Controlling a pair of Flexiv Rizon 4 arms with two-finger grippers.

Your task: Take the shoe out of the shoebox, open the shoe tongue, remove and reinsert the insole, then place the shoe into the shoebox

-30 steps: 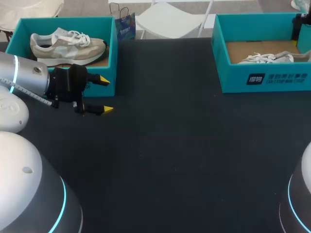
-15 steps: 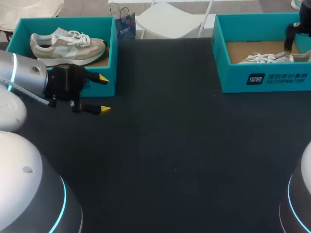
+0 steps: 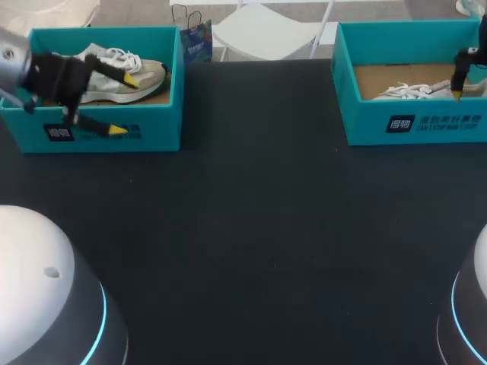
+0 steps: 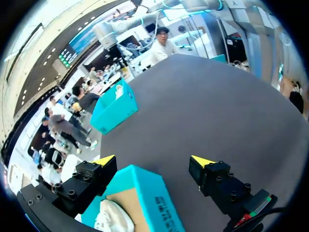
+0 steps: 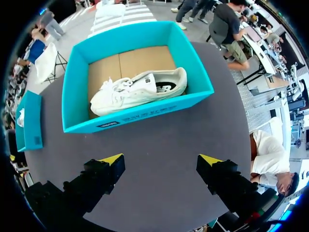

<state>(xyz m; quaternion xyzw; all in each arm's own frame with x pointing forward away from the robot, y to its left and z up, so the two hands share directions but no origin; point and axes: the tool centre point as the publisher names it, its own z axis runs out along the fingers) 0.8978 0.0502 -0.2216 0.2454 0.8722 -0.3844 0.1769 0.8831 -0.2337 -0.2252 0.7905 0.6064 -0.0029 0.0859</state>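
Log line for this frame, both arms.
left gripper: open, astride left shoebox front wall | right gripper: open, facing right shoebox | beige shoe, white shoe: in boxes

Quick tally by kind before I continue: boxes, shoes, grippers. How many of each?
Shoeboxes: 2, left shoebox, right shoebox
Shoes: 2, beige shoe, white shoe
Grippers: 2, left gripper, right gripper
Total: 6
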